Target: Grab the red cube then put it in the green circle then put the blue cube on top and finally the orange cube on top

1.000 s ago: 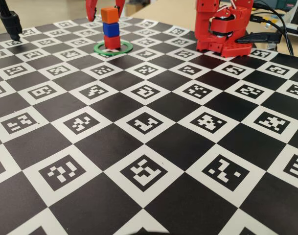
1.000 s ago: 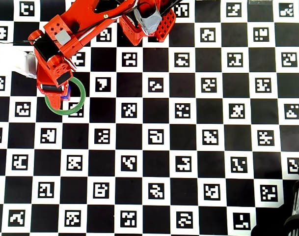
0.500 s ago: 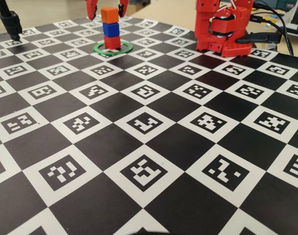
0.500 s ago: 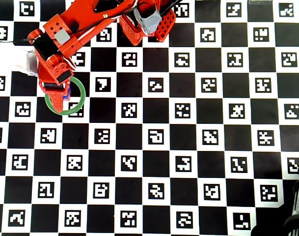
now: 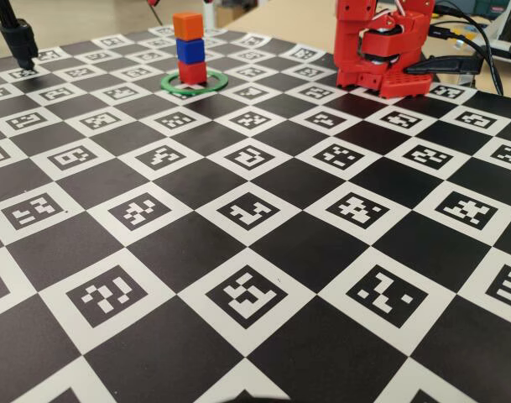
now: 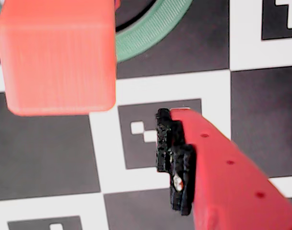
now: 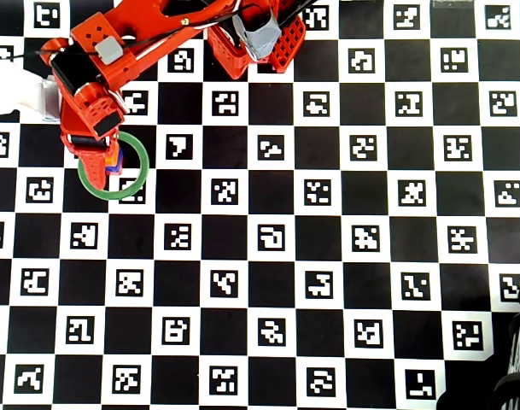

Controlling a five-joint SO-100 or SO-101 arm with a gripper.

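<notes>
Overhead, the arm hides most of the stack; only slivers of orange and blue show at its edge. In the fixed view, the left-of-centre green circle holds 3 stacked cubes: the red cube inside the ring on the checkered board, the blue cube on it, the orange cube on top. The gripper is cut off above that frame. In the wrist view only 1 finger shows, right of the orange cube and apart from it, so the jaw spread cannot be judged.
</notes>
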